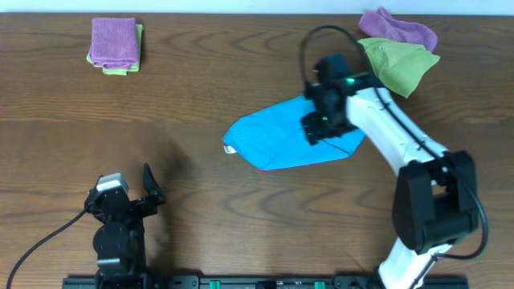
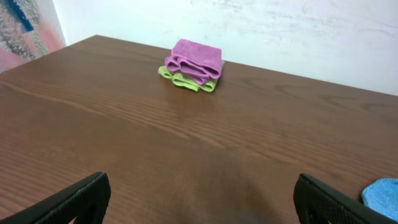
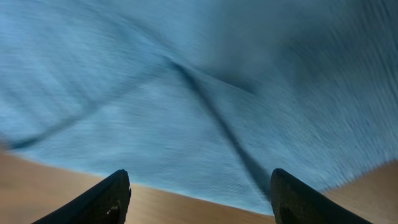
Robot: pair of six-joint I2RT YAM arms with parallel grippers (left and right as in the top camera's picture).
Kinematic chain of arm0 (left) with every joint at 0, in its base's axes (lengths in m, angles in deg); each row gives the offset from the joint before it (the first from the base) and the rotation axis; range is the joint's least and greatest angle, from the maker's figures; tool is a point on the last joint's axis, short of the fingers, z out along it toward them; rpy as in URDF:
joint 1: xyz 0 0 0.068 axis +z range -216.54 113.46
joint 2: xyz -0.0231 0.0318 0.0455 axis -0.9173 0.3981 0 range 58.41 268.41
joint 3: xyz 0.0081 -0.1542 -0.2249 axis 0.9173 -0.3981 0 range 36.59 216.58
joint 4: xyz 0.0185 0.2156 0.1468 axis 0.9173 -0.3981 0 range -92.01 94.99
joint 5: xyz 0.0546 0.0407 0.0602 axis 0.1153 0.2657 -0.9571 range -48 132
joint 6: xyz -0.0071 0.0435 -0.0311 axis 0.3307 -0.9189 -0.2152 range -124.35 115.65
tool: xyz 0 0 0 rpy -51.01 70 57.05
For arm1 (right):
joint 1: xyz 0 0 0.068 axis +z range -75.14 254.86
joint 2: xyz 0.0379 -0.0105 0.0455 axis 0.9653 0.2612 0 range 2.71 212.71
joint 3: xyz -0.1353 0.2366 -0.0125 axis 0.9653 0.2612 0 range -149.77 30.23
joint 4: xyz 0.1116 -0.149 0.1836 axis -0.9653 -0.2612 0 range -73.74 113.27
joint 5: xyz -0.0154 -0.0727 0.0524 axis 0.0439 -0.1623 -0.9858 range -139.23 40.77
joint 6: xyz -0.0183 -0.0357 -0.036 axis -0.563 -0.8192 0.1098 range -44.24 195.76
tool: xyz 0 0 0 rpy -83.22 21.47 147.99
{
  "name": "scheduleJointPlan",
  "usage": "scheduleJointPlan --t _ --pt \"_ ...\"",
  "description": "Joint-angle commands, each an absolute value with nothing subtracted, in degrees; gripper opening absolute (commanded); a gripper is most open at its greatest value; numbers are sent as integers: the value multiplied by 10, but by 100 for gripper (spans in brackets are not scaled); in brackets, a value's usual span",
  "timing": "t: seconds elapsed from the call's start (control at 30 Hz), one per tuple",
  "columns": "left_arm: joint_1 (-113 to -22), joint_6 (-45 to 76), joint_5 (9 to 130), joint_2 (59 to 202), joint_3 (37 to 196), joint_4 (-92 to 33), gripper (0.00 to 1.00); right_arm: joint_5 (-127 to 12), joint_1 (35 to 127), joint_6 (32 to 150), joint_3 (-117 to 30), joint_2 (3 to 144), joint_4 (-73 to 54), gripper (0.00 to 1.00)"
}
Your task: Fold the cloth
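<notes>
The sky-blue cloth (image 1: 277, 136) lies on the table near the middle, folded over into a rough wedge, with its small white tag (image 1: 230, 149) at the left tip. My right gripper (image 1: 321, 128) hovers over the cloth's right part, open and empty. In the right wrist view the cloth (image 3: 205, 106) fills the frame, with its edge between the open fingers (image 3: 199, 199). My left gripper (image 1: 148, 189) is open and empty near the front left, far from the cloth. A corner of the cloth (image 2: 380, 194) shows at the right edge of the left wrist view.
A folded purple cloth on a yellow-green one (image 1: 115, 46) sits at the back left, also in the left wrist view (image 2: 193, 64). A loose purple cloth (image 1: 399, 28) and a yellow-green cloth (image 1: 399, 62) lie at the back right, close to my right arm.
</notes>
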State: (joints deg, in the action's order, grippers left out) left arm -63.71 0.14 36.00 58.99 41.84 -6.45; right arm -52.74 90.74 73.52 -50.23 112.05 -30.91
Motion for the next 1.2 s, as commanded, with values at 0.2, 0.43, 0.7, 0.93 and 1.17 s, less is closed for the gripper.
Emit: scheduleJointPlan --t 0.2,0.43,0.7,0.93,1.17 --pt "-639 4 360 587 402 -69 95 -645 863 759 -460 1124 -208 70" --pt "-639 4 360 587 402 -69 96 -688 861 770 -460 1164 -161 68" --pt "-639 4 360 587 402 -69 96 -662 860 786 -460 1181 -136 64" --pt "-639 4 360 587 402 -69 95 -631 860 792 -460 1182 -127 63" --pt "-639 4 360 587 402 -69 95 -627 866 792 -460 1182 -116 60"
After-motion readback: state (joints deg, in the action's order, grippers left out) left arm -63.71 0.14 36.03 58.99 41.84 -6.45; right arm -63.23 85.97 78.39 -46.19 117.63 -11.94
